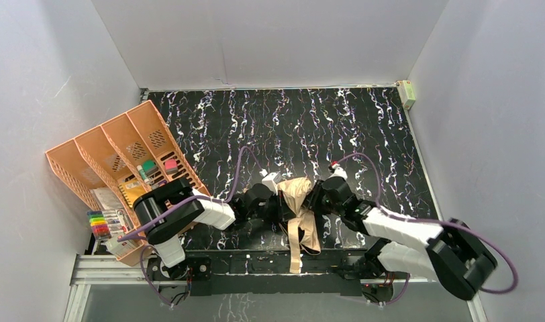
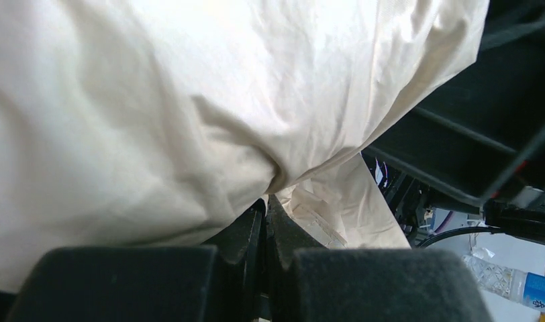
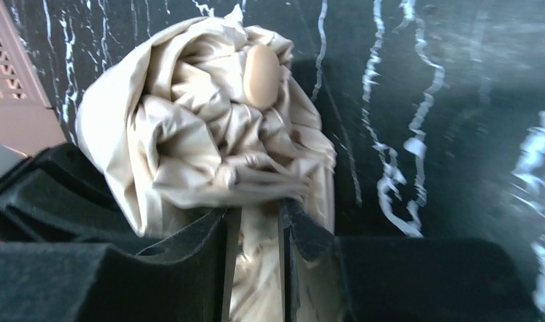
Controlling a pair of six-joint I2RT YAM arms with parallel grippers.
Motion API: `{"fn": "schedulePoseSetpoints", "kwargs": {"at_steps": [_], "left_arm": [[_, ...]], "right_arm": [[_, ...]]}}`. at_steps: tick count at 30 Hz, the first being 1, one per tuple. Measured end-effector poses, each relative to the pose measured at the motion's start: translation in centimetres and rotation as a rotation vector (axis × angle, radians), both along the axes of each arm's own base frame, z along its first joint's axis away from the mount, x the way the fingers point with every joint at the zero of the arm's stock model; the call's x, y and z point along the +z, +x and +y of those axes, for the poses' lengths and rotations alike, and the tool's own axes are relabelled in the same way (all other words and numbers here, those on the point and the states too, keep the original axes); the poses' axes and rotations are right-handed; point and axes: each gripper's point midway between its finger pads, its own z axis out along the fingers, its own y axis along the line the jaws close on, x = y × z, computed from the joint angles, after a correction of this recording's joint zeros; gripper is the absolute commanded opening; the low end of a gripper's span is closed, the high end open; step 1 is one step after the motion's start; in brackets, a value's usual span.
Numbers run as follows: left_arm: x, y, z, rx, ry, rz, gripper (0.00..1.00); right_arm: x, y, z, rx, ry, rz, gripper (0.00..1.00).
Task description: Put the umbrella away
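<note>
The umbrella (image 1: pixel 298 193) is a crumpled tan bundle near the table's front middle, squeezed between both arms. Its strap (image 1: pixel 295 243) trails over the front edge. My left gripper (image 1: pixel 279 201) comes in from the left. In the left wrist view it (image 2: pixel 266 201) is shut, pinching a fold of tan canopy (image 2: pixel 156 100) at its tips. My right gripper (image 1: pixel 317 198) comes in from the right. In the right wrist view its jaws (image 3: pixel 254 211) stand slightly apart with blurred fabric running through the gap. The canopy (image 3: pixel 189 147) bunches just beyond them, and the oval light-tan handle (image 3: pixel 262 67) sits on top.
An orange slotted desk organizer (image 1: pixel 122 154) leans at the left edge, holding small items. Beside it is a set of coloured markers (image 1: pixel 101 225). The black marbled table (image 1: pixel 290 127) stretches back to white walls. A small pale box (image 1: pixel 407 92) sits at the back right corner.
</note>
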Motion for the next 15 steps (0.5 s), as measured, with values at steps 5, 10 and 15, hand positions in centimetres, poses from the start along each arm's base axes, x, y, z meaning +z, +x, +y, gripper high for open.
{"fn": "schedulePoseSetpoints", "kwargs": {"at_steps": [5, 10, 15], "left_arm": [[-0.1, 0.2, -0.5, -0.010, 0.014, -0.006, 0.00], [-0.1, 0.4, -1.1, -0.027, 0.019, -0.013, 0.00], [-0.1, 0.4, -1.2, -0.035, 0.025, -0.019, 0.00]], "right_arm": [[2.5, -0.9, -2.5, 0.011, -0.064, -0.076, 0.28], [6.1, -1.8, -0.6, 0.196, -0.014, -0.166, 0.21], [6.7, -2.3, 2.1, 0.348, 0.023, -0.154, 0.13]]}}
